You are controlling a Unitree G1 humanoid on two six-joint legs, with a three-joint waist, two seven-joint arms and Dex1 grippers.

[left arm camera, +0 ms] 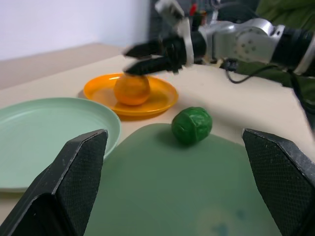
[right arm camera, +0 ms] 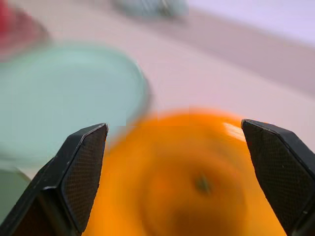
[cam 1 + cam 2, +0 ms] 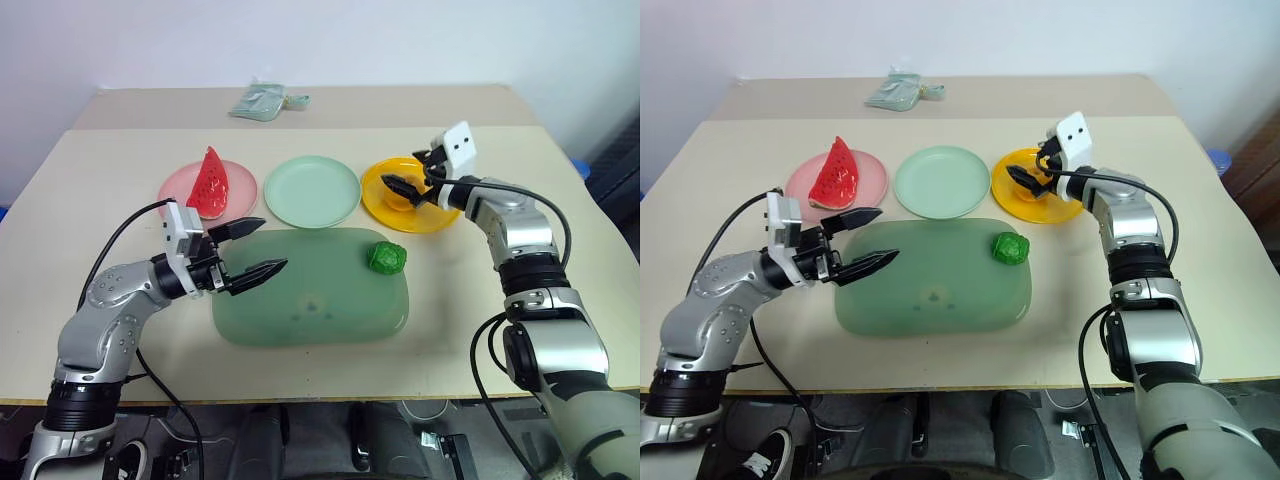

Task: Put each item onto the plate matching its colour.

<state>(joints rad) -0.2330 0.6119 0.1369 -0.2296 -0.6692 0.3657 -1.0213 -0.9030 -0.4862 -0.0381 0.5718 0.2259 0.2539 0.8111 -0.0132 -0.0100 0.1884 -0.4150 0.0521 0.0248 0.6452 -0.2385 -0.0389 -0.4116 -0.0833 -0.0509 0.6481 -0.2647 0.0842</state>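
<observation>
Orange on its plate, right gripper spread above it

The right gripper [image 3: 408,184] hangs with fingers apart just over the orange [image 1: 132,89] sitting on the yellow-orange plate [image 3: 436,217]; the left gripper [image 3: 252,248], also spread, hovers over the mat [image 3: 310,290], the green lump [image 3: 386,257] well beyond.

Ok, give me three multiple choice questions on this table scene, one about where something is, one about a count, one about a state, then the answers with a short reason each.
1. Where does the dark-green lump lie?
A. on the mint plate
B. on the translucent green mat
C. on the pink plate

2. How many round plates have a toy food on them?
A. none
B. two
C. three

3. How do the right gripper's fingers stand?
A. open, above the orange
B. shut on the watermelon wedge
C. shut on the cloth

Answers:
1 B: the lump sits near the mat's far right corner.
2 B: the watermelon wedge is on the pink plate and the orange on the yellow-orange plate; the mint plate is bare.
3 A: its fingers are spread at the orange.
</observation>
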